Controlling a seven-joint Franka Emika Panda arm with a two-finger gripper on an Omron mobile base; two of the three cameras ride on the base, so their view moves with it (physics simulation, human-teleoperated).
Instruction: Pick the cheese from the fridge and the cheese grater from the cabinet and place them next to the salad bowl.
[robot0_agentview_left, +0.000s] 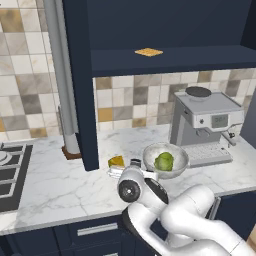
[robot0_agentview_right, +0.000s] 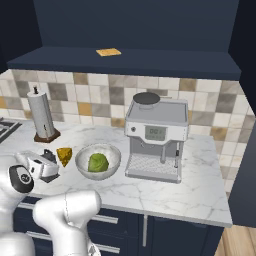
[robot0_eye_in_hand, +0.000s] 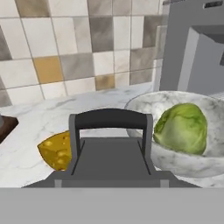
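My gripper (robot0_agentview_left: 125, 169) hangs low over the counter just left of the salad bowl (robot0_agentview_left: 180, 165), shut on the dark grey cheese grater (robot0_eye_in_hand: 111, 153). The grater's handle loop stands up in the hand view and hides my fingertips. The yellow cheese (robot0_agentview_left: 116, 161) wedge lies on the marble beside the grater, left of the bowl (robot0_eye_in_hand: 175, 164), which holds a green lettuce ball (robot0_eye_in_hand: 181, 127). From the right base view the grater (robot0_agentview_right: 48, 157) sits to the left of the cheese (robot0_agentview_right: 64, 155) and the bowl (robot0_agentview_right: 112, 152). Above is the navy cabinet (robot0_agentview_left: 165, 62), its shelf open.
A silver coffee machine (robot0_agentview_right: 155, 135) stands right of the bowl. A paper towel holder (robot0_agentview_right: 42, 117) is at the back left, and a stove (robot0_agentview_left: 12, 172) lies further left. A flat orange square (robot0_agentview_left: 148, 51) rests on the cabinet shelf. Navy drawers run below the counter edge.
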